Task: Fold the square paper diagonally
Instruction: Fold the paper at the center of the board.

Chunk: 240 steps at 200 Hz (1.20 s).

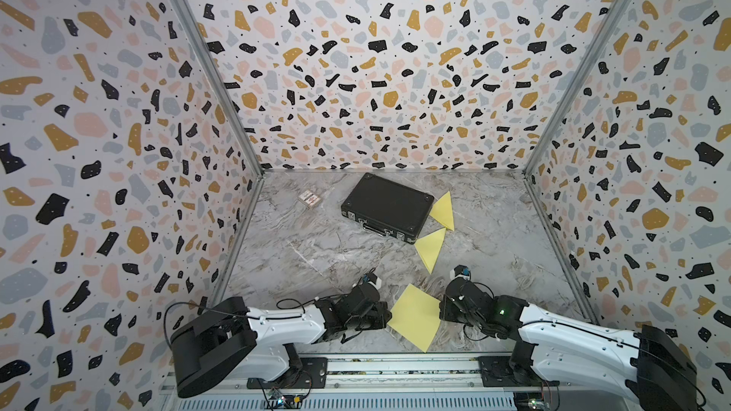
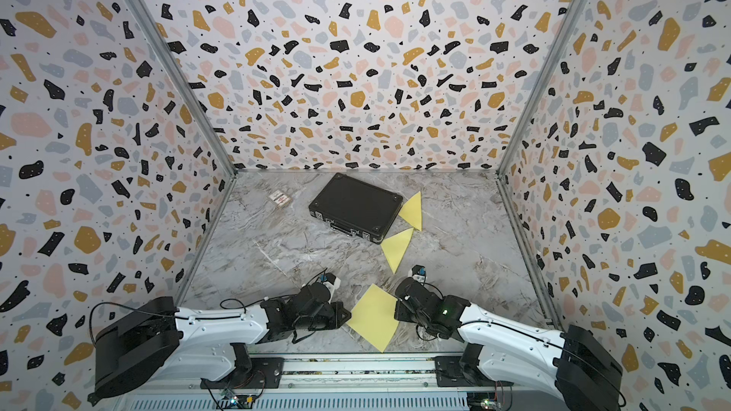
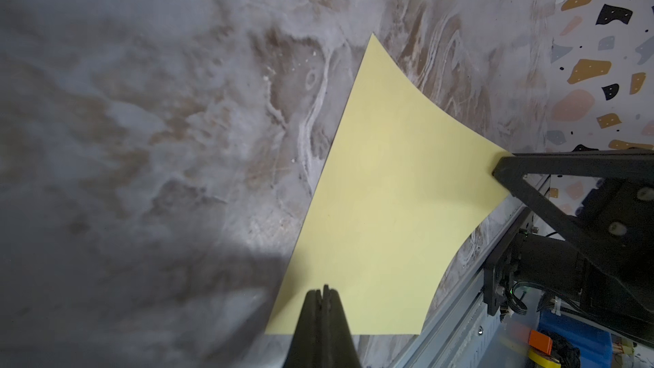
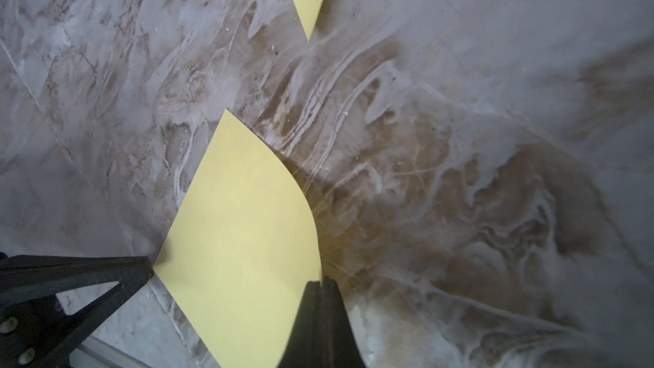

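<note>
In both top views the square paper (image 1: 415, 316) (image 2: 374, 318) lies unfolded on the counter (image 1: 316, 247) between the arms. Left wrist view: left jaws closed, tip over 1 corner. Right wrist view: right jaws closed at the opposite corner. Folding looks started; next, the right pair must carry its pinched corner across to the left one.

- No word, number or brand can be read anywhere from where I stand.
- The closest thing to a label is the printed top of the small flat packet (image 1: 309, 198), lying on the marble table (image 1: 300, 255) toward its far left corner. It shows red marks on a pale ground, far too small and blurred to spell out.
- It looks the same in both top views, and I cannot tell whether the marks are letters or a picture.
</note>
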Tool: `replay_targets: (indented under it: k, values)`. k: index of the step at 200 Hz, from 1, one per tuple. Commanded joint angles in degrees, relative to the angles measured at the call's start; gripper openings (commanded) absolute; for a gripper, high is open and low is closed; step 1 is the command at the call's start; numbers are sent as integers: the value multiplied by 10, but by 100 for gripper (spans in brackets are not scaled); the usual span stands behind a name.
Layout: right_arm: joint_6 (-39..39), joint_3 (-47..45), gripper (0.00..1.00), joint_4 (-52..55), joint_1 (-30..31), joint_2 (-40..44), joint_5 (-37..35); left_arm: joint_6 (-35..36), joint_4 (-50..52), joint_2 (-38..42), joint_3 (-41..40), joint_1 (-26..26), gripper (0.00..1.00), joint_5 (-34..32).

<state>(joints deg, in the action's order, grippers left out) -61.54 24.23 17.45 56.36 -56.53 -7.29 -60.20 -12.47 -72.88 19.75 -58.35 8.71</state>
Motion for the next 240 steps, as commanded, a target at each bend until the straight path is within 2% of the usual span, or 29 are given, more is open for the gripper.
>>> replay_targets:
  k: [1, 70, 111, 178, 240]
  values:
    - [-4, 7, 0, -1, -1, -3, -5, 3, -22, 3, -8, -5, 0, -3]
    - [2, 16, 0, -17, 0, -2, 21, -5, 16, -16, -28, -8, 0, -34]
    - [21, 38, 0, -75, 16, -7, 65, -8, 34, -10, -40, -8, 0, -51]
    - [17, 99, 0, -199, 100, -151, 89, -11, 45, -3, -49, -9, 0, -60]
    - [-19, 92, 0, -281, 118, -240, 95, -15, 53, 3, -52, -8, 0, -64]
